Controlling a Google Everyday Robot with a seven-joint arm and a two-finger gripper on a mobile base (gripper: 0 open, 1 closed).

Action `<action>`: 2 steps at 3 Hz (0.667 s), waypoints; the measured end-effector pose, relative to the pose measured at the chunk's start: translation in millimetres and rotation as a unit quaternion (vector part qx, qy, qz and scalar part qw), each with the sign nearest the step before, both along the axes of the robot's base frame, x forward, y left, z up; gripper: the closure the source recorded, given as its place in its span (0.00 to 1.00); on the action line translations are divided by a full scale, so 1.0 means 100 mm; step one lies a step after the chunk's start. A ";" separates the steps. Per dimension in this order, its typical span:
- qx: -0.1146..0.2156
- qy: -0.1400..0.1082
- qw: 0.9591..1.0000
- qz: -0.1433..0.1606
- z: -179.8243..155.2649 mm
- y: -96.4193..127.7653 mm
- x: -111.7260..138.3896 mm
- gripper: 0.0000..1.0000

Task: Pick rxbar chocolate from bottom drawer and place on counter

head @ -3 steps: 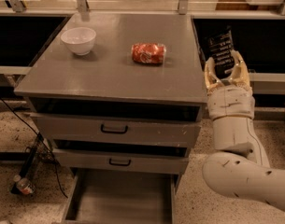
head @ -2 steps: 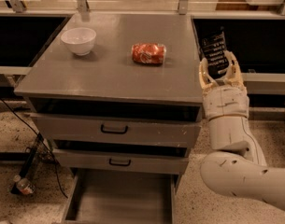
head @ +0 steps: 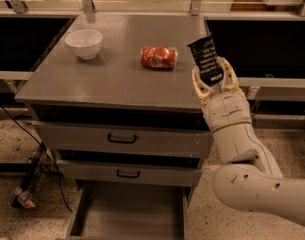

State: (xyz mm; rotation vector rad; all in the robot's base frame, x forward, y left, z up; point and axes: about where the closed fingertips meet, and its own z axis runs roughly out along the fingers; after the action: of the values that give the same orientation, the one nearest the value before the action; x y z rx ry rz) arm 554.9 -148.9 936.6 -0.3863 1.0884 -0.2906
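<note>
Grey cabinet furniture fills the view, and its worktop (head: 117, 79) carries a white bowl (head: 84, 43) at the back left and a red-orange soda can (head: 158, 57) near the middle, while the bottom drawer (head: 127, 214) is seen pulled open below. The rxbar chocolate (head: 207, 59) is clamped by its lower end in the pincer (head: 212, 73), standing upright with a slight tilt, above the worktop's right edge. Whether it hangs over the surface or just outside it cannot be settled from this angle. A release here is judged risky, since the bar could tip off the edge and be lost to the floor. A descent could also clip the worktop's rim with a finger. The thin wrapper, held low, might slip or fold. The arm (head: 242, 149) is raised from the lower right, the elbow bent and the forearm leaning left, with the pincer pointed upward beside the worktop's right front corner.
</note>
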 end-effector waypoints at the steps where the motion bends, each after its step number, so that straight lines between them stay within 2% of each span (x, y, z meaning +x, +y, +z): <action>1: 0.000 0.004 1.000 -0.003 -0.03 -0.04 0.04 1.00; 2: 0.019 0.010 0.999 0.026 -0.08 0.13 0.36 1.00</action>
State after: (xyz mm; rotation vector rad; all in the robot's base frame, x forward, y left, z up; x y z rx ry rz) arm 591.2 -136.2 928.5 -0.3841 1.0996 -0.2203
